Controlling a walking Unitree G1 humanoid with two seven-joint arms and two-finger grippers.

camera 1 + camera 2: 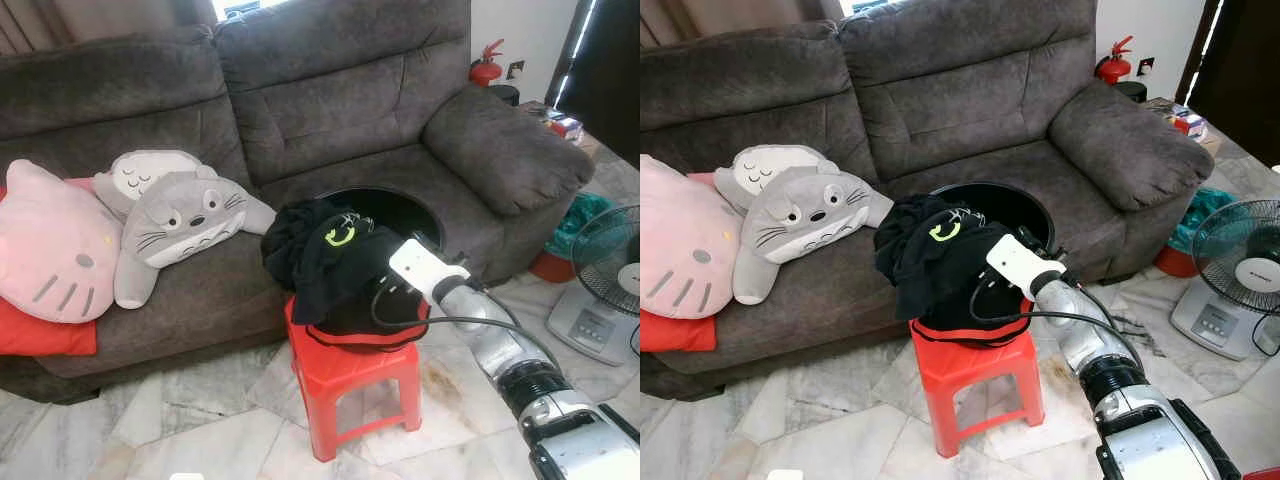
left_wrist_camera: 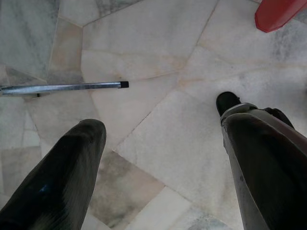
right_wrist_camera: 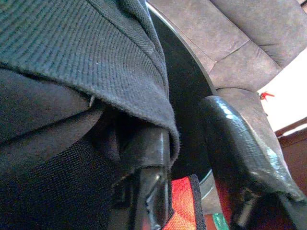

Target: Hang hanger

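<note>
While the left arm hangs idle, its left end effector (image 2: 160,120) is spread open above the marble floor (image 2: 158,48), where a thin metal bar (image 2: 62,87) lies flat. On the grey sofa (image 1: 340,100), a pink cat cushion (image 1: 50,245) and a grey plush (image 1: 180,225) sit at about 9 o'clock from the basket. A round black laundry basket (image 1: 405,203) stands on a red stool (image 1: 350,375) just in front of the seat. Dark garments (image 1: 320,250) are heaped over its rim on the 9 o'clock side. The right end effector (image 3: 187,124) comes in low from about 4 o'clock, against the basket's near wall. Its fingers (image 3: 225,129) are parted and grip nothing, and a garment hem is draped over one of them.

No hanger can be made out. It is probably buried under the cloth or inside the basket, so its long axis and hook direction cannot be read.

Step in hand, as judged: searching the basket for the hanger. To do it well, clear the hem off the finger, lift above the rim, and expose the hanger before closing. Avoid pushing sideways, as the basket overhangs the small stool and could tip. A floor fan (image 1: 610,260) stands at 3 o'clock, well apart.
</note>
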